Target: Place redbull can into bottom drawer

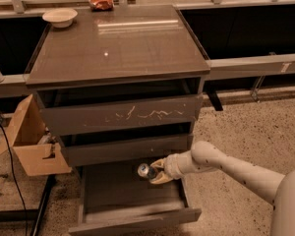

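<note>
Dark grey cabinet (118,48) is recorded at centre, three drawers in its front. Robot arm (226,165) is extended from the cabinet's right toward its lower front. Bottom drawer (132,216) is pulled out at the cabinet's base, shallow tray exposed. Cardboard box (32,144) is seen on the floor left of the cabinet. White bowl (59,17) is noted at the cabinet tabletop's rear left corner. Gripper (157,172) is held over the tray's rear right, just under the cabinet's middle drawer front, clamped on the redbull can (146,170). Can is tilted, silver top toward the cabinet's left
</note>
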`<act>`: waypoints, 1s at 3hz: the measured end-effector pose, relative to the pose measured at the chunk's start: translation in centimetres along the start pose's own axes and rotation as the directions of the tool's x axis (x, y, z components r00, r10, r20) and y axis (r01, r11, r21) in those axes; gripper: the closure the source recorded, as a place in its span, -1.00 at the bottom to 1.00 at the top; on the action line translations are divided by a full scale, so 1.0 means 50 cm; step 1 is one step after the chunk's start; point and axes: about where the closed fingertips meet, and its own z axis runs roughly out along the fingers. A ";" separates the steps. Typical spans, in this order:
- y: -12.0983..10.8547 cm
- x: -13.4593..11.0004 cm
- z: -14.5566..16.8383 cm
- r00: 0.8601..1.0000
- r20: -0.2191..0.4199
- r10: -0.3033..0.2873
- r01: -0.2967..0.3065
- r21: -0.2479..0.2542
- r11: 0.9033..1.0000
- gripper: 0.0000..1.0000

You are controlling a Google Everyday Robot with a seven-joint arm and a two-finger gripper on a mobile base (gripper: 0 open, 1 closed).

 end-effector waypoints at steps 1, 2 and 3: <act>0.000 0.005 0.007 1.000 0.008 0.002 -0.002 -0.002 1.000 1.00; -0.002 0.046 0.058 0.997 0.074 0.018 -0.017 -0.017 1.000 1.00; -0.005 0.106 0.154 0.979 0.199 0.045 -0.035 -0.051 0.998 1.00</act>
